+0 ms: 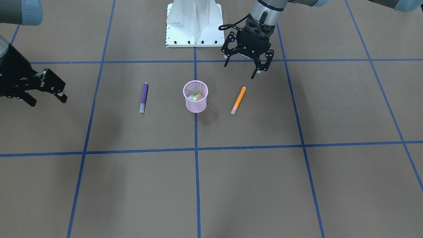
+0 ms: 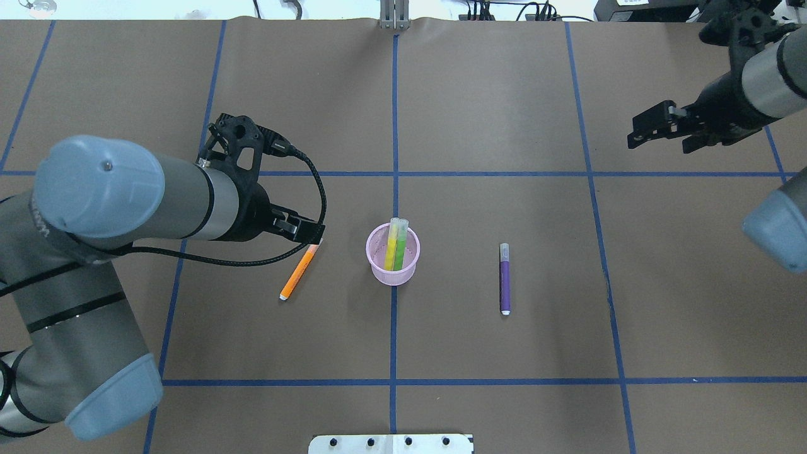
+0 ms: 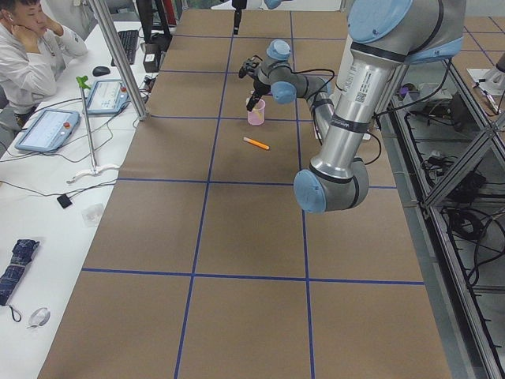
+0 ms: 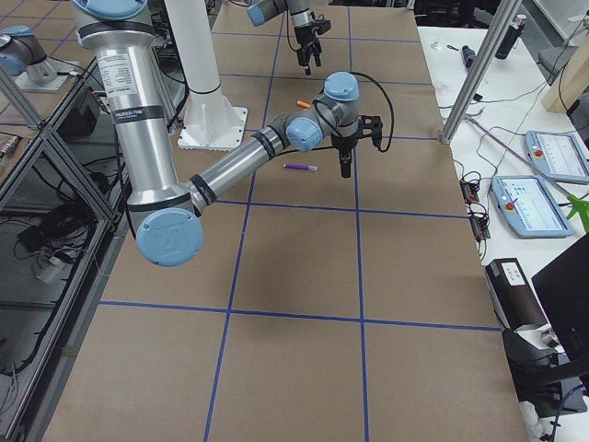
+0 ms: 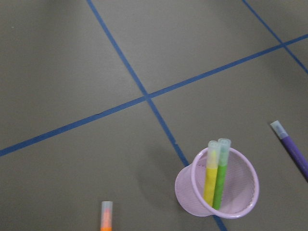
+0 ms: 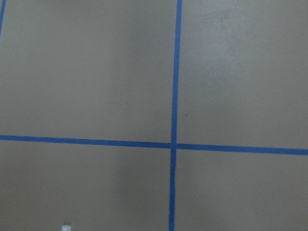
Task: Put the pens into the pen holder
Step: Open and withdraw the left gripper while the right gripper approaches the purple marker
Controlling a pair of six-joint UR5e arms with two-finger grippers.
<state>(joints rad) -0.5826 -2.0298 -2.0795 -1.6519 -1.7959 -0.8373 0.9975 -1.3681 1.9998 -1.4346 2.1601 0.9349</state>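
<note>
Left gripper (image 1: pixel 243 68), jaws apart, empty, hangs seemingly over the pale end of the orange pen (image 1: pixel 238 99).

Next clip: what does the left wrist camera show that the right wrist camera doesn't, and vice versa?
Only the left wrist view: a pink mesh cup holding a yellow pen and a green pen, plus the capped ends of an orange pen and a purple pen. Only the right wrist view: a tiny pale tip at the bottom edge, too small to identify. Both: the brown table crossed by blue tape lines.
</note>
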